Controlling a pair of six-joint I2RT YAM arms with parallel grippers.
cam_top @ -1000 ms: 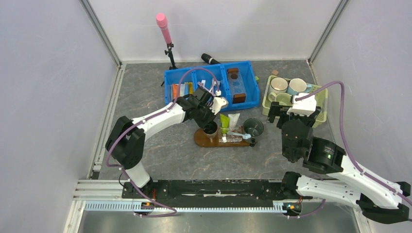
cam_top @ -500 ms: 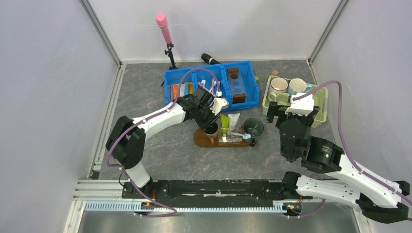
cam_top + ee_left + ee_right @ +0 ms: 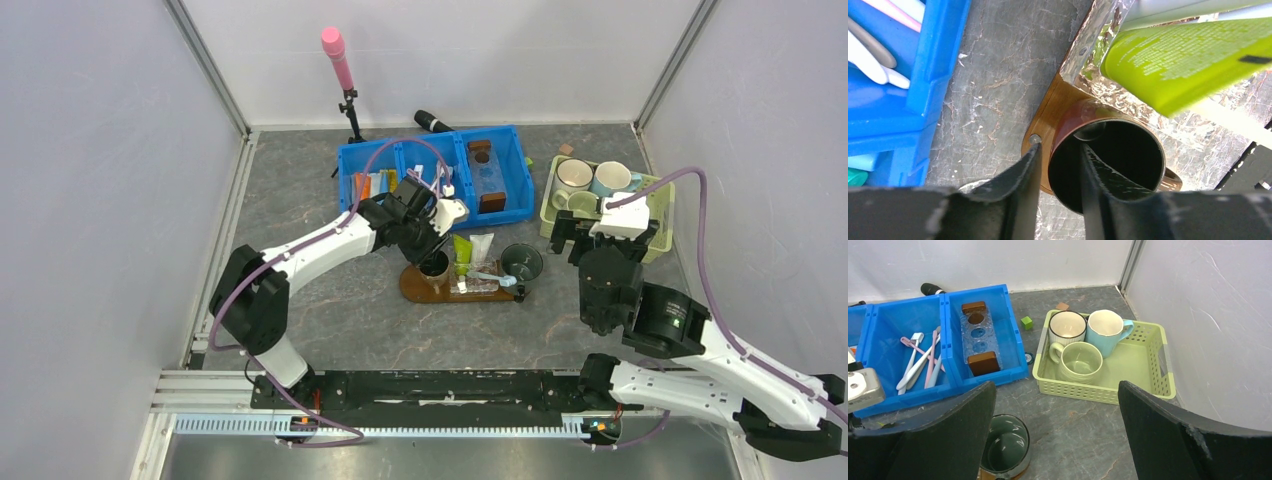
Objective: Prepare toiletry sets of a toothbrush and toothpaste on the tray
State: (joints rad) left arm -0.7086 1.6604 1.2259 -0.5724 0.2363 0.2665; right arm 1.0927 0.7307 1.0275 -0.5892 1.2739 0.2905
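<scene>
The dark wood tray (image 3: 430, 291) lies mid-table. On it rest a green toothpaste (image 3: 462, 250), a white toothpaste (image 3: 481, 247) and a light blue toothbrush (image 3: 492, 276) among clear crinkled wrap. A brown mug (image 3: 434, 266) stands on its left end, a dark green mug (image 3: 521, 262) at its right end. My left gripper (image 3: 1058, 150) is open and straddles the brown mug's (image 3: 1070, 122) wall, one finger inside and one outside, beside the green toothpaste (image 3: 1188, 60) and above the tray (image 3: 1045, 112). My right gripper (image 3: 1058, 440) is wide open and empty over the table, right of the green mug (image 3: 1004, 442).
A blue bin (image 3: 520, 195) behind the tray holds tubes, pink toothbrushes and a holder block. A pale green basket (image 3: 660, 245) with three mugs sits at the right. A pink microphone on a stand (image 3: 338, 60) and a black object (image 3: 432, 122) stand at the back.
My left gripper's jaws have spread apart from the brown mug's wall, and the mug stays on the tray. The right arm has hardly moved.
</scene>
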